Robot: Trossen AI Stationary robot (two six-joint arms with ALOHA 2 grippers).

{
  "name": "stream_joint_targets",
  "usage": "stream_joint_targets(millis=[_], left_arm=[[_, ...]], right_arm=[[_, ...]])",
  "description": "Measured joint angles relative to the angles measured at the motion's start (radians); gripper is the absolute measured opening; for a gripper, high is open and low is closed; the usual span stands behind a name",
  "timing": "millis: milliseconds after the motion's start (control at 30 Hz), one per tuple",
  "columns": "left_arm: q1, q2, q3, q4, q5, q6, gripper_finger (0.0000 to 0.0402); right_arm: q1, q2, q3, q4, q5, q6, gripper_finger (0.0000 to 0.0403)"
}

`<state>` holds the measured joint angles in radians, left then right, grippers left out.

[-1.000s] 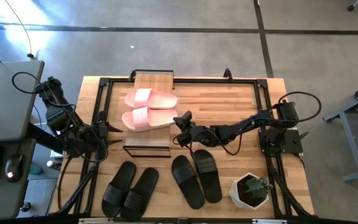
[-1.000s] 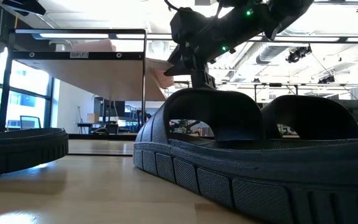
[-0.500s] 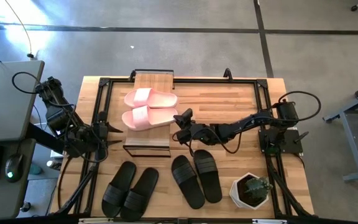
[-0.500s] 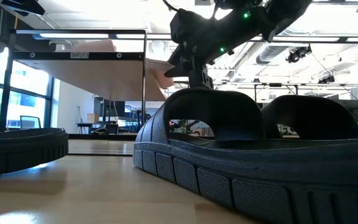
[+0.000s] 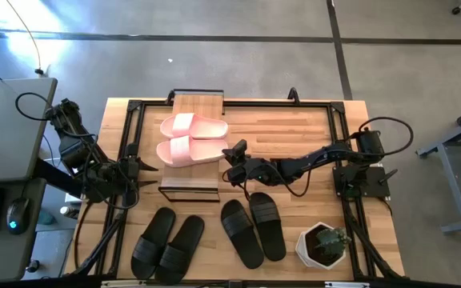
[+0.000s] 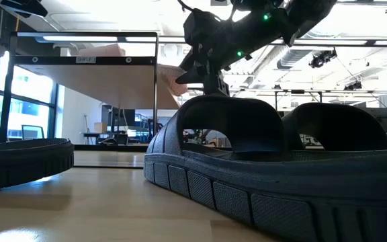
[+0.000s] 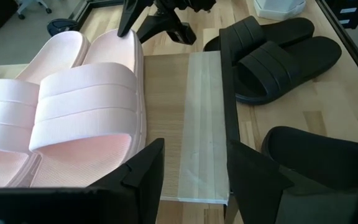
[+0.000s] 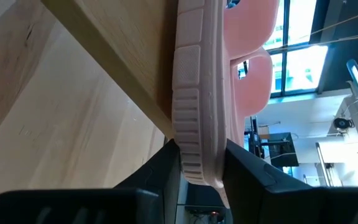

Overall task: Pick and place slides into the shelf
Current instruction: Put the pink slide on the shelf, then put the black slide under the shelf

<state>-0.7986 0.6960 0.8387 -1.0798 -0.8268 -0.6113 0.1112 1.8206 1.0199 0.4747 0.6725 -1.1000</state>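
The right gripper (image 5: 232, 152), at frame center, is sitting part-open around the pink slide (image 5: 190, 151) on the shelf (image 5: 192, 182) — pulling away crookedly risks dragging it off — while the left gripper (image 5: 149, 174) is waiting open at left.

Two dark jointed arms (image 5: 314, 162), black looping cables; green indicator lights on right arm; blunt black fingers (image 7: 145, 169).

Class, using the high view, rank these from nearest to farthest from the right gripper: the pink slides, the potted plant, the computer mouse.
Measured from the right gripper, at the shelf's right side:
1. Pink slides: on the shelf, right at the gripper's fingertips.
2. Potted plant: near right corner of the table.
3. Computer mouse: on the side desk, far left.
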Motion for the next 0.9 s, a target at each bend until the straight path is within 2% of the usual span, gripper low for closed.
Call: stream_joint_targets(millis=[500, 900], left_arm=[[0.000, 0.000, 0.000, 0.000, 0.000, 0.000, 0.0156], [0.000, 0.000, 0.000, 0.000, 0.000, 0.000, 0.0156]], right_arm=[[-0.001, 0.000, 0.000, -0.003, -0.045, -0.001, 0.0095], [-0.001, 0.000, 0.000, 0.003, -0.027, 0.003, 0.0175]])
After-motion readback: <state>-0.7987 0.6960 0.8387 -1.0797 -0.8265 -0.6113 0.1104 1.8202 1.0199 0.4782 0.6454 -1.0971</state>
